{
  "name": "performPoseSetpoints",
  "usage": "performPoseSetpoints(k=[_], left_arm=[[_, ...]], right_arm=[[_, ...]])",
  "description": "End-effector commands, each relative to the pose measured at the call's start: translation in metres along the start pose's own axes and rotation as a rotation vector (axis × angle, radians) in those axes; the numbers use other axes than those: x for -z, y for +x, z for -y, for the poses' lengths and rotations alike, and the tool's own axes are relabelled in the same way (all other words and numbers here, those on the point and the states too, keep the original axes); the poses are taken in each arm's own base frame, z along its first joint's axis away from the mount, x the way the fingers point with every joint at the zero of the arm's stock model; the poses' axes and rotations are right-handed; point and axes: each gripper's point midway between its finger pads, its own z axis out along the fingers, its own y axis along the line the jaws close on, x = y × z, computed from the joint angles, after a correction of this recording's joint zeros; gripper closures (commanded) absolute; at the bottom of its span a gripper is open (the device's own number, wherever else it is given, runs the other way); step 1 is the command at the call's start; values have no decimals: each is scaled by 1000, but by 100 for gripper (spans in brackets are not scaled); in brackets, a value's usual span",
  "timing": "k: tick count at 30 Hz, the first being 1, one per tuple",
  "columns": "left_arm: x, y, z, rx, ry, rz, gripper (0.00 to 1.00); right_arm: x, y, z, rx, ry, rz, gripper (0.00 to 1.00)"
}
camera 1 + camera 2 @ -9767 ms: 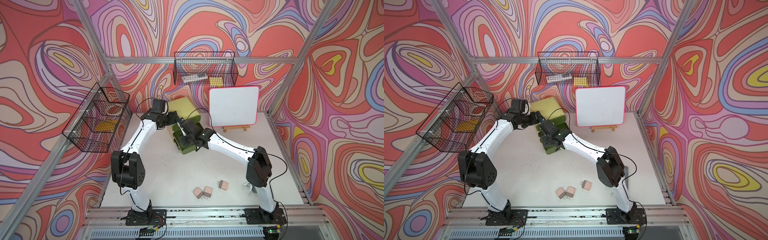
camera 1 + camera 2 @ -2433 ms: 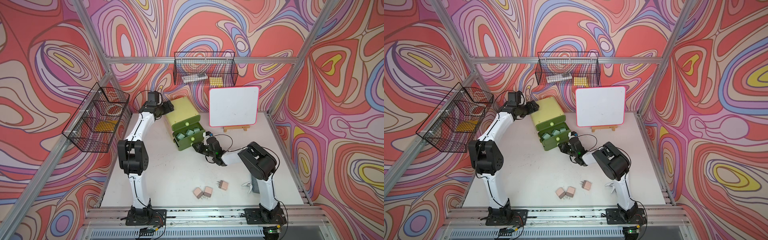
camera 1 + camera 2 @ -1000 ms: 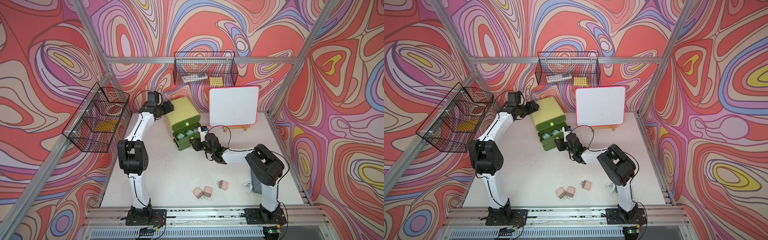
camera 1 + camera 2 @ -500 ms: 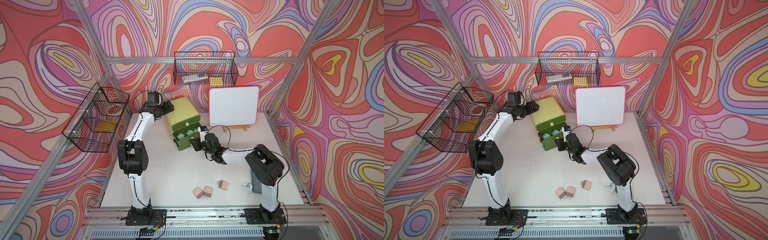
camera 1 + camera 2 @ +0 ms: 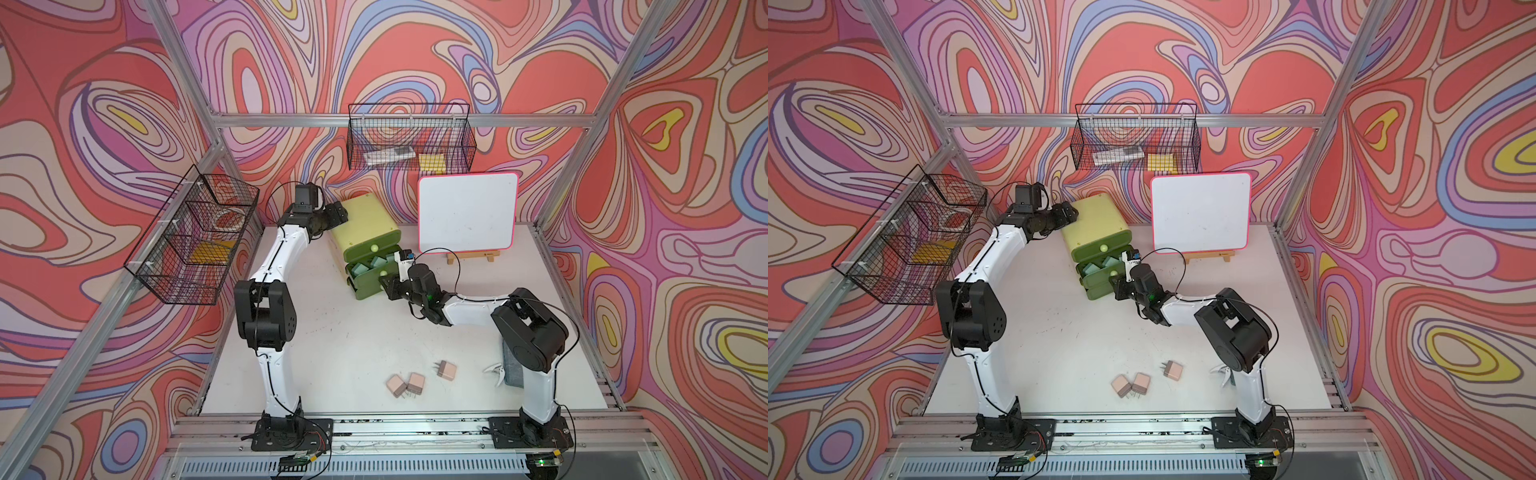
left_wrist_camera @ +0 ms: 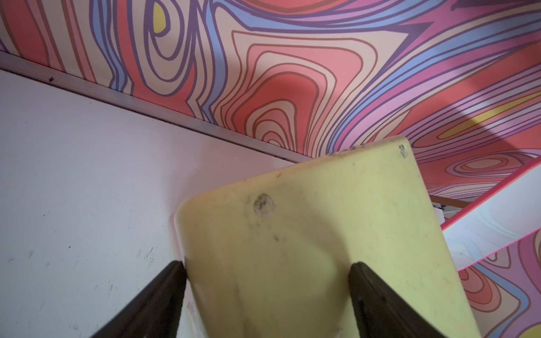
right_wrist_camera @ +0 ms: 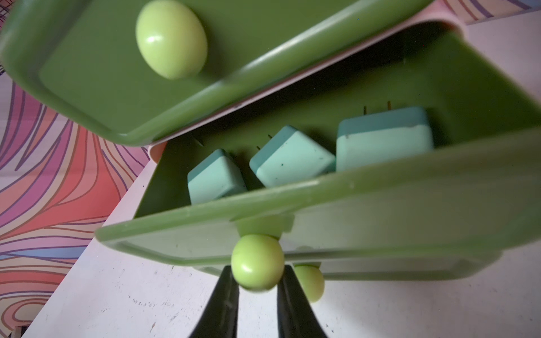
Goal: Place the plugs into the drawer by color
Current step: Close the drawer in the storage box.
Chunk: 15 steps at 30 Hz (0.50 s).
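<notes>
Right hand (image 7: pixel 258 278) pinches the middle drawer's knob (image 7: pixel 257 261), three teal-blue plugs (image 7: pixel 288 159) inside.
Left hand (image 6: pixel 266 266), spread, braces the lime-yellow chest (image 6: pixel 307 234); three pinkish-beige plugs (image 5: pixel 415 382) wait on the counter (image 5: pixel 332 332).

A robotics laboratory test cell is seen: a left robot arm (image 5: pixel 272 266) and a right robot arm (image 5: pixel 473 309) are bolted to a metal base rail (image 5: pixel 415 430) before a white tabletop (image 5: pixel 353 332), enclosed by aluminium framing (image 5: pixel 270 120) and swirl-printed wall panels (image 5: pixel 415 50).
</notes>
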Motion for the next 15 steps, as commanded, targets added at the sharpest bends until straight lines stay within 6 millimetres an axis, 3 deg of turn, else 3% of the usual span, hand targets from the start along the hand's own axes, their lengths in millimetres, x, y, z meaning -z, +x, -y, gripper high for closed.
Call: performPoseSetpoints(k=[1,15], left_arm=[[-16,82,-59,41,-186,-276,14],[-15,82,-58,45,-182,-276,14]], right_arm=[[0,-29,-11,15,-9,68,83],[-17,-32,-9,10,12,62,84]])
